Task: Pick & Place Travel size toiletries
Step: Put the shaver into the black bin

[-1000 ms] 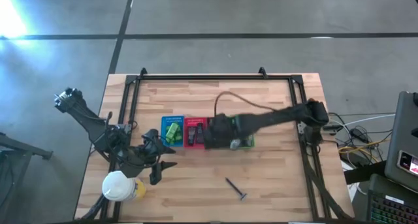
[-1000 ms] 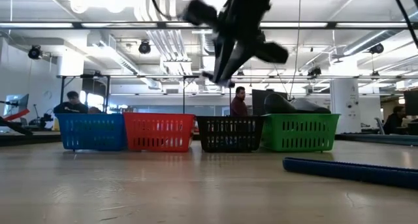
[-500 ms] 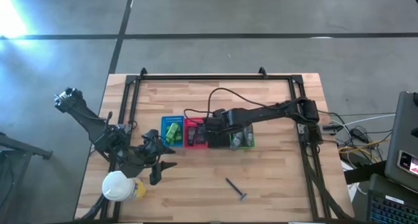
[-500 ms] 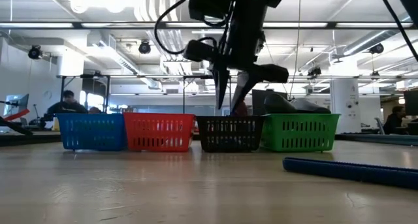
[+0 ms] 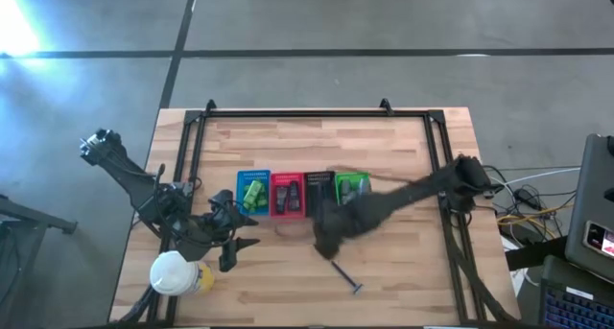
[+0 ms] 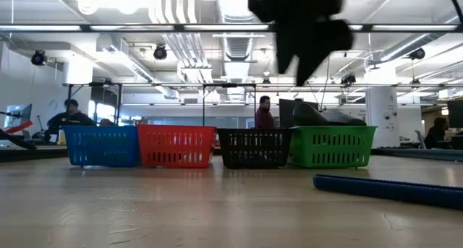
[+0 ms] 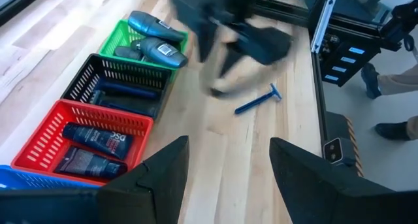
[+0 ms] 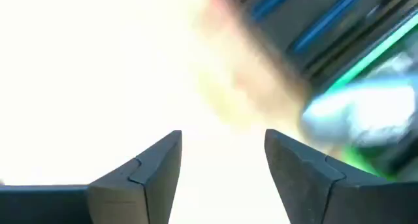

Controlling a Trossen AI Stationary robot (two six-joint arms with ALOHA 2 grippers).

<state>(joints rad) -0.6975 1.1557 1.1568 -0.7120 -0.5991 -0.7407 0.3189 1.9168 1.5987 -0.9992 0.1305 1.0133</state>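
Four baskets (image 5: 303,194) sit side by side in a row mid tabletop (image 5: 288,281). Toiletries (image 7: 155,46) lie inside them. One razor (image 5: 346,277) lies loose on tabletop, in front of the row, toward its right end. Lidded cup (image 5: 177,274) at front left corner, beside left tool (image 5: 247,245). Right tool (image 5: 328,241) between row and razor.

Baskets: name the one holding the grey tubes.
The green basket, at the end of the row beside the black one; the others hold no grey tubes.
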